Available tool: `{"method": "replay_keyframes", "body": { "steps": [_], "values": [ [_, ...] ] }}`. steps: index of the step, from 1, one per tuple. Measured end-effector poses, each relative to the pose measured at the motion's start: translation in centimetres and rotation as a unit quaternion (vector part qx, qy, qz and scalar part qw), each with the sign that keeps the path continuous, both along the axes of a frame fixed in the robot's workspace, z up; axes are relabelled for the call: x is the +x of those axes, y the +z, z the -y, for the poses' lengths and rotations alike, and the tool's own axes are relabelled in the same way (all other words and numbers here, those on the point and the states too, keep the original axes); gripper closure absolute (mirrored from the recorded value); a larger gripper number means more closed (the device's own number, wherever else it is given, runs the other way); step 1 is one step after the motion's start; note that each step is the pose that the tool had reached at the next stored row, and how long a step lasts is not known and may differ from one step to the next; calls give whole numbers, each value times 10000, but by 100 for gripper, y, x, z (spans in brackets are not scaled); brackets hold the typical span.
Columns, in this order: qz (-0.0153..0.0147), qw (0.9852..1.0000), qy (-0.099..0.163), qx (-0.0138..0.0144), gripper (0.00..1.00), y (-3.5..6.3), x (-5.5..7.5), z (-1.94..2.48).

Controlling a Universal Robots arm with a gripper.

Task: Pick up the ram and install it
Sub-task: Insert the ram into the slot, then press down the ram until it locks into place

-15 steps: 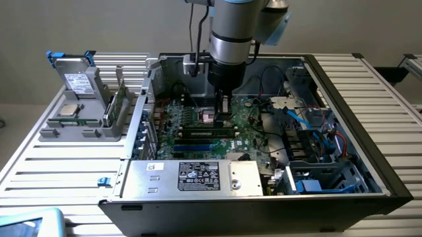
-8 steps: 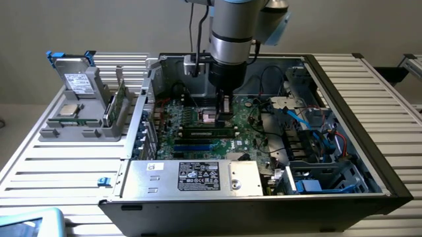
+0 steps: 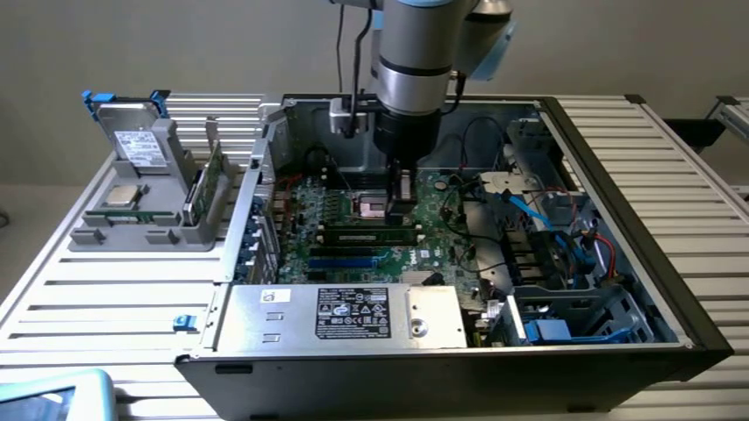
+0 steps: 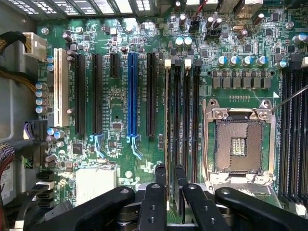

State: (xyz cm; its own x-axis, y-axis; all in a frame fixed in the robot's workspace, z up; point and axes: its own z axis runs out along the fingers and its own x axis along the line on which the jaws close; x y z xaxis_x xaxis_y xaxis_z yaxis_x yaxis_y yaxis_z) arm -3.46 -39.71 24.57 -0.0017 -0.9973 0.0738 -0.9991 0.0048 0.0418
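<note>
- Wrist view: gripper [image 4: 167, 185] fingers stand slightly parted, straddling the ram [image 4: 167, 125], seen edge-on in its slot.
- Exterior view: ram [image 3: 372, 234] lies seated, apparently, beside the socket [image 3: 372, 207] for pressing home.

We see the arm [image 3: 412, 53] coming straight down from above, its silver-grey wrist segment upright and a black section below it. A black cable runs down beside it on the exterior view's left. The end effector [image 3: 402, 195] points straight downward at the bottom of the arm. In the wrist view the end effector [image 4: 171, 180] shows two black fingers [image 4: 160, 175] standing close together and parallel, with only a narrow gap between them. Behind them two black linkage bars spread outward to either side of the finger bases.
</note>
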Motion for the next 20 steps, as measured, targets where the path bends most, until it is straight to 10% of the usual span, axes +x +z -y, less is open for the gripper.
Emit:
{"method": "replay_keyframes", "body": {
  "steps": [9, 20],
  "values": [
    [4, 9999, 0, 124, 79, 1, 22, 0],
    [4, 9999, 0, 170, 81, 0, 22, 0]
  ]
}}
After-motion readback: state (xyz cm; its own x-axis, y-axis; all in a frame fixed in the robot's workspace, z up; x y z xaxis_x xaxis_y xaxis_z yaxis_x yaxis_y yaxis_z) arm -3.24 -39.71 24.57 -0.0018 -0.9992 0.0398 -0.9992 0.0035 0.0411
